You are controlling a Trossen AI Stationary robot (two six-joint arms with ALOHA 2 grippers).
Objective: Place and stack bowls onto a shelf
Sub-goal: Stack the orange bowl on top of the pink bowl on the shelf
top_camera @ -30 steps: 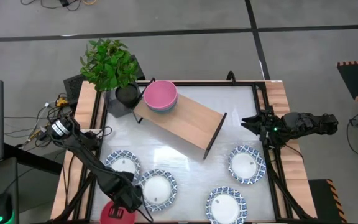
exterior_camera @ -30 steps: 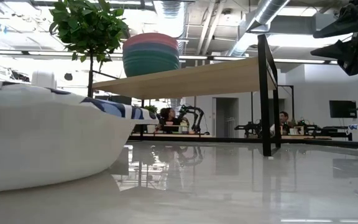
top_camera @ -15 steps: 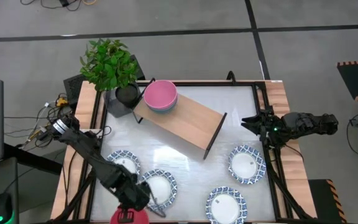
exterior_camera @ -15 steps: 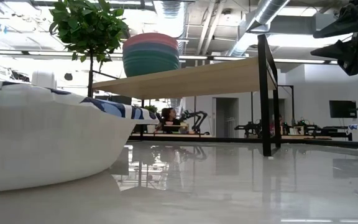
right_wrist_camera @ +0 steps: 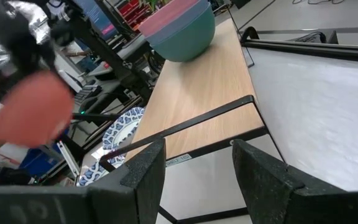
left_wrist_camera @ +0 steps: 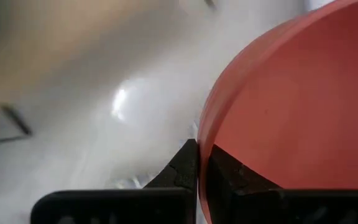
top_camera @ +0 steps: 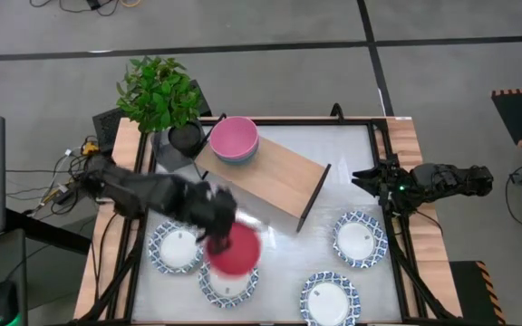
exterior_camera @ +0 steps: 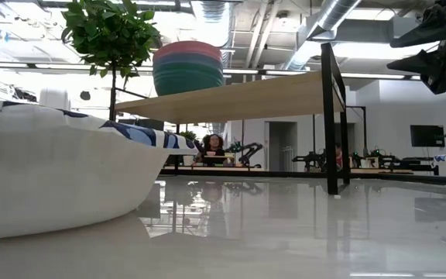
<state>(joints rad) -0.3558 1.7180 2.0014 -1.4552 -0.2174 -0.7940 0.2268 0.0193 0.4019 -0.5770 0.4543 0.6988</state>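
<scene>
The left hand (top_camera: 214, 237) is clamped on the rim of the red bowl (top_camera: 236, 251), held above the tabletop's (top_camera: 352, 154) middle. Judged step: carrying it to the shelf (top_camera: 270, 177); next, lowering onto the pink-topped stack (top_camera: 234, 139). The right hand (top_camera: 367, 178) waits half open by the right edge. No readable writing.

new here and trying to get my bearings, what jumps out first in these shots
The red bowl stands out: the left gripper pinches its rim and carries it above the patterned bowls at the table's near left. Next comes the stack of plain bowls, pink on top, at the far-left end of the angled wooden shelf. The right gripper waits open at the table's right edge.
</scene>
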